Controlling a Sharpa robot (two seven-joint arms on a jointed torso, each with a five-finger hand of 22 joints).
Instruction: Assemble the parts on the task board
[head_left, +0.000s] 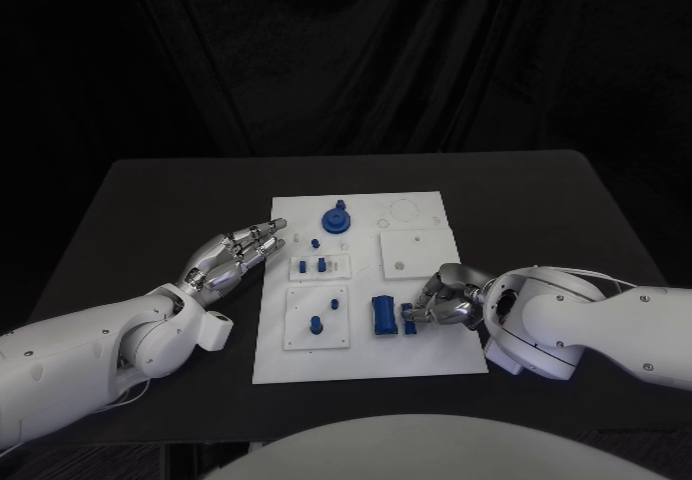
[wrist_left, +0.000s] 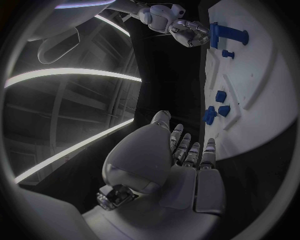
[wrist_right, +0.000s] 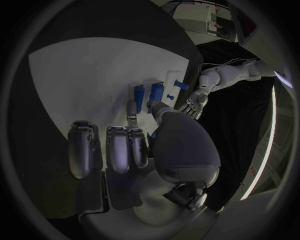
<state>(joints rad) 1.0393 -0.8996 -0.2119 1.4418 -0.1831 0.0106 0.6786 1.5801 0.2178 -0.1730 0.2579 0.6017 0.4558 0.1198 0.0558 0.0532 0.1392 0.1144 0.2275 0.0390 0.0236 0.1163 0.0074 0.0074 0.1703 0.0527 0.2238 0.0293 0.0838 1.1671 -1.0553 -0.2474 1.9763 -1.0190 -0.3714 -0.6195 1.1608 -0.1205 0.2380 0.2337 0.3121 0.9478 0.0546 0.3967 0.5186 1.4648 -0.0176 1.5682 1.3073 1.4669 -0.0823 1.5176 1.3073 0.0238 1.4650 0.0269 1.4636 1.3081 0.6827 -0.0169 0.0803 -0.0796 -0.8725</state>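
Right silver hand (head_left: 440, 300) over the near right part of the white rectangular task board (head_left: 433, 355), pinching a small blue plastic part (head_left: 410, 320) just beside a larger blue block (head_left: 384, 313). Left silver hand (head_left: 231, 258) at the board's left edge, fingers stretched apart, holding nothing.

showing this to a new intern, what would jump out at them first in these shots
The white task board in the middle of the black table stands out first, dotted with small blue parts. Next, the right hand sits at the board's right edge, fingers by a blue block. The left hand lies open, fingers outstretched, beside the board's left edge, holding nothing.
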